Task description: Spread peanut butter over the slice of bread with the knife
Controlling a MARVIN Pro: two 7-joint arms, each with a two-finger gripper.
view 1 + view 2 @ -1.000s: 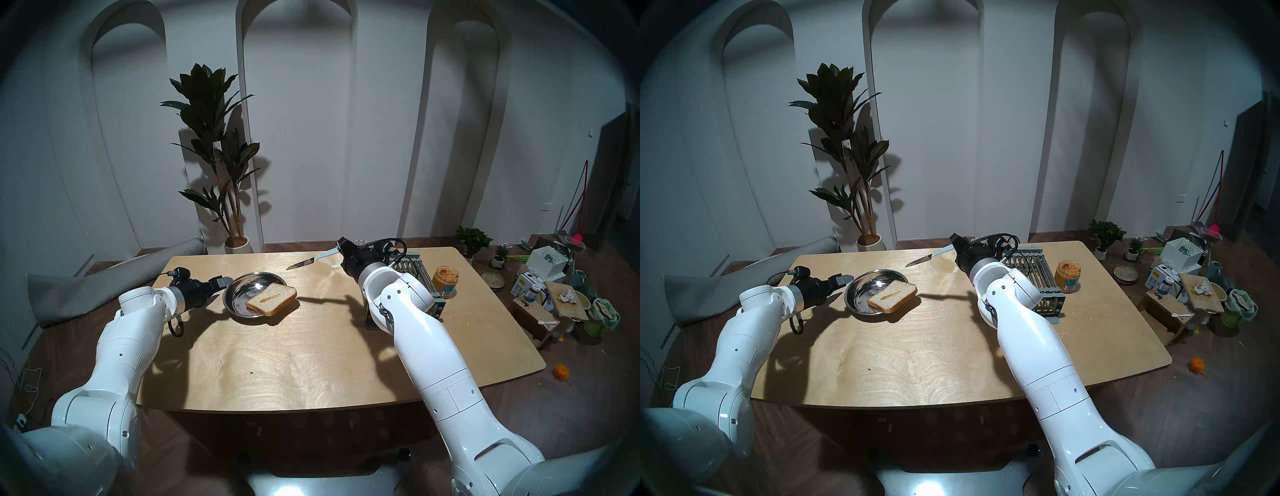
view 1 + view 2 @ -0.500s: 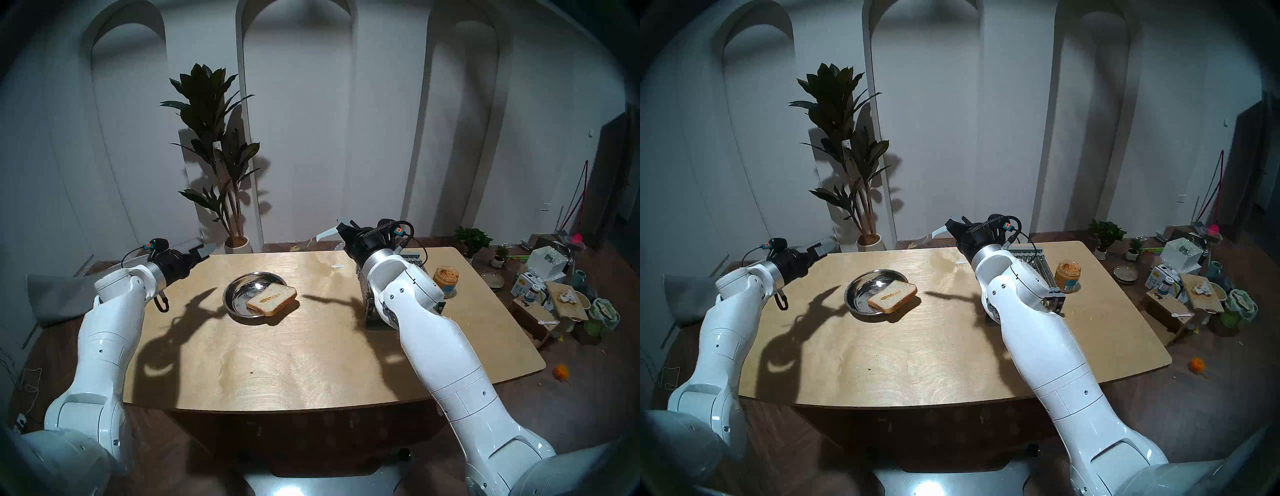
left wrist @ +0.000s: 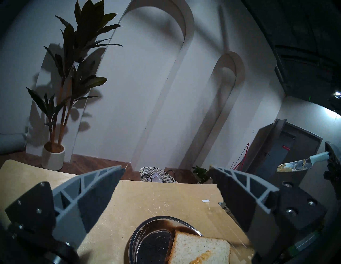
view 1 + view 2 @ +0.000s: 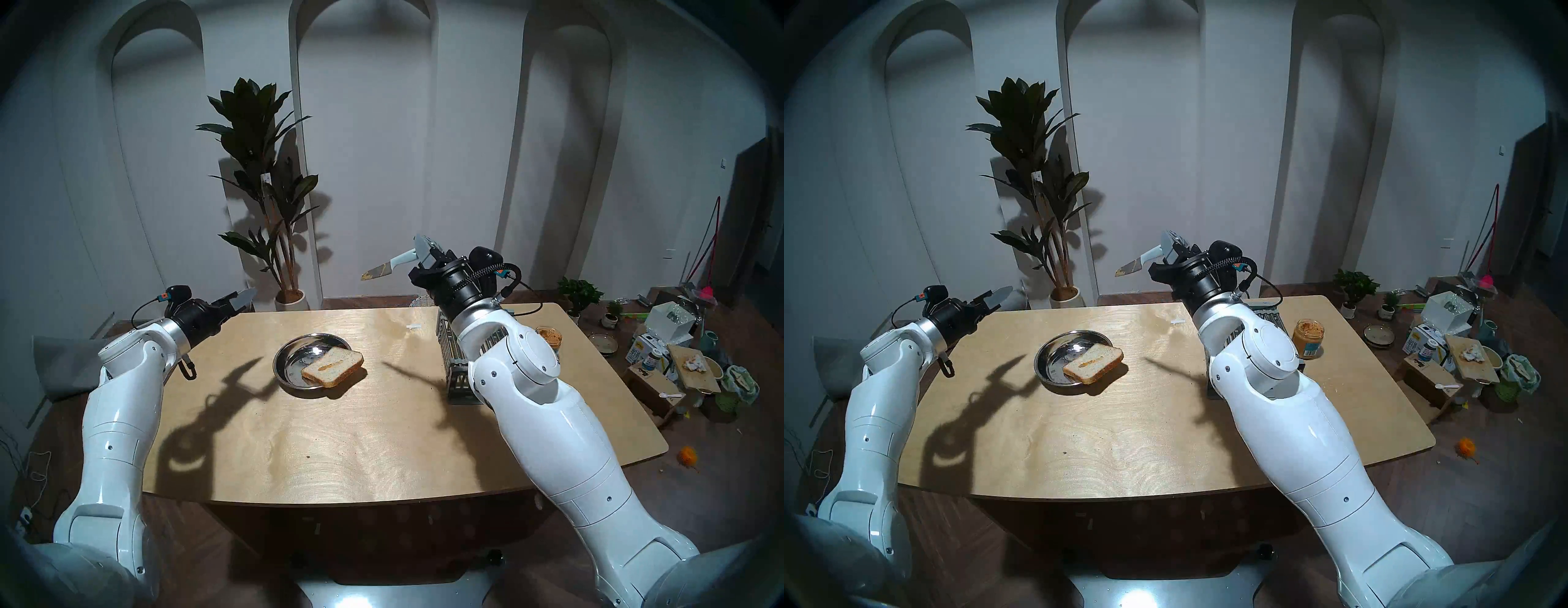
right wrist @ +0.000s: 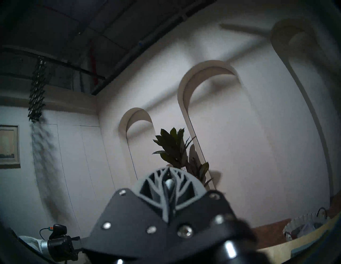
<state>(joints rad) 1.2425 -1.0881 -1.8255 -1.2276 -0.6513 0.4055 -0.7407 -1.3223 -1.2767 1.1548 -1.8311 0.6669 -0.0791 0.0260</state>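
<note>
you are holding the light, stiff knife point(image 4: 387, 266) by its slim handle, right gripper point(image 4: 425, 251) jaws clamped on it, left gripper point(image 4: 241, 299) jaws standing apart, bread point(image 4: 333, 364) likely tearing easily.

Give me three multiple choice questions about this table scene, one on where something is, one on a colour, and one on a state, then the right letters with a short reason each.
1. Where does the slice of bread lie?
A. partly on the steel plate, overhanging its rim
B. on the grey rack
C. flat on the bare table

2. What colour is the handle of the knife?
A. red
B. pale light blue
C. black

3. What state is the right gripper in?
A. open and empty
B. shut on the jar
C. shut on the knife

Answers:
1 A: the head view shows one side of the slice in the plate, the other past its edge.
2 B: the left wrist view shows it clearly.
3 C: its fingers clamp the handle, the smeared blade sticking out in the air.
</note>
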